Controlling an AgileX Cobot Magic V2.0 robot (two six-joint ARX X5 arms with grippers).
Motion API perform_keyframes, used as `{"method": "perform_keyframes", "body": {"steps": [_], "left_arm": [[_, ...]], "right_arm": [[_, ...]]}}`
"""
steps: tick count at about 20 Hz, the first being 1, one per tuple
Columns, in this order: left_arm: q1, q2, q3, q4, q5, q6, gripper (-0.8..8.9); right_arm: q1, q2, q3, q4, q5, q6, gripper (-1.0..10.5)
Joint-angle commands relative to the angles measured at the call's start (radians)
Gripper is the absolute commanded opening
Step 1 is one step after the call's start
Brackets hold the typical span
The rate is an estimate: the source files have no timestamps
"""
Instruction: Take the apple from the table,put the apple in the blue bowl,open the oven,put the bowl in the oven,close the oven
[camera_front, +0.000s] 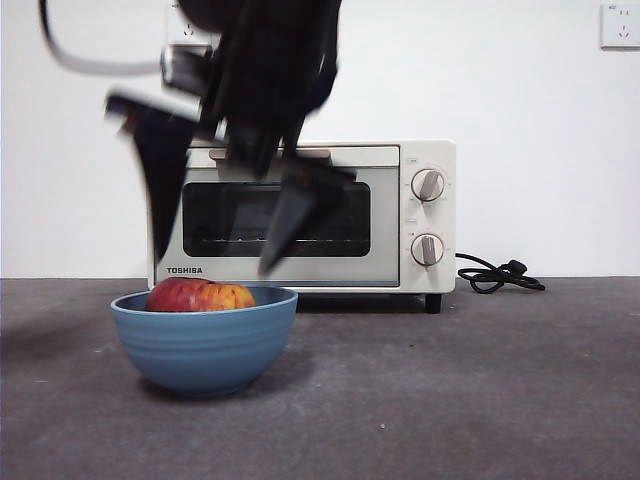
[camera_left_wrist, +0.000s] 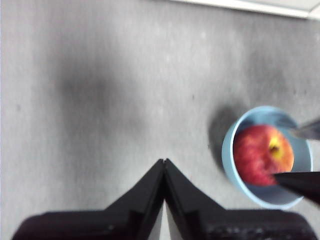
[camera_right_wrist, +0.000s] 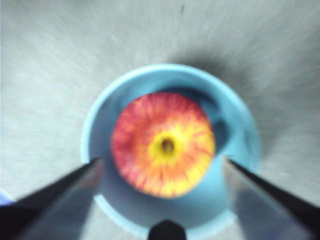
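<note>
While the apple (camera_front: 199, 296) sits inside the blue bowl (camera_front: 204, 345) on the dark grey worktop (camera_front: 450, 400), the right end effector (camera_front: 214, 255) hangs directly above it, its two black jaws spread wide and holding nothing. Seen from the right wrist, those jaws flank the bowl (camera_right_wrist: 170, 150) on either side, with the apple (camera_right_wrist: 163, 144) centred between them, its yellow stem hollow facing up; the right end effector (camera_right_wrist: 160, 167) touches neither fruit nor rim. From the front, the fruit's red and orange top shows just over the bowl's edge.

Well apart from the bowl, the left end effector (camera_left_wrist: 164, 162) hovers over bare worktop (camera_left_wrist: 100, 100), its jaws pressed together tip to tip and empty. Its wrist view shows the bowl (camera_left_wrist: 267, 156) off to one side with the apple (camera_left_wrist: 262, 154) in it, and the tips of the other arm's jaws reaching in over the rim.

Behind the bowl stands the cream-white oven (camera_front: 380, 215), its dark glass door shut, two round knobs (camera_front: 428, 217) on its right face and a black cord (camera_front: 498, 274) coiled on the worktop beside it.
</note>
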Motion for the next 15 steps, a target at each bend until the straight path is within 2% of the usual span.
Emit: {"method": "perform_keyframes", "body": {"steps": [1,3,6,11,15], "left_arm": [[-0.005,0.016,0.0,0.057,0.058,0.013,-0.05],[-0.005,0.051,0.0,0.121,0.128,-0.01,-0.05],[-0.005,0.134,0.023,0.185,0.208,-0.041,-0.05],[-0.042,0.322,0.208,0.188,0.227,-0.039,-0.05],[-0.102,0.463,0.401,0.187,0.271,-0.039,-0.05]], "right_arm": [[-0.005,-0.082,0.012,-0.031,0.084,-0.033,-0.2],[-0.025,-0.142,0.011,-0.1,0.189,-0.07,-0.1],[-0.081,-0.205,0.007,-0.189,0.277,-0.106,-0.1],[-0.239,-0.334,-0.078,-0.208,0.279,-0.134,-0.1],[-0.381,-0.521,-0.332,-0.154,0.279,-0.137,-0.1]]}}
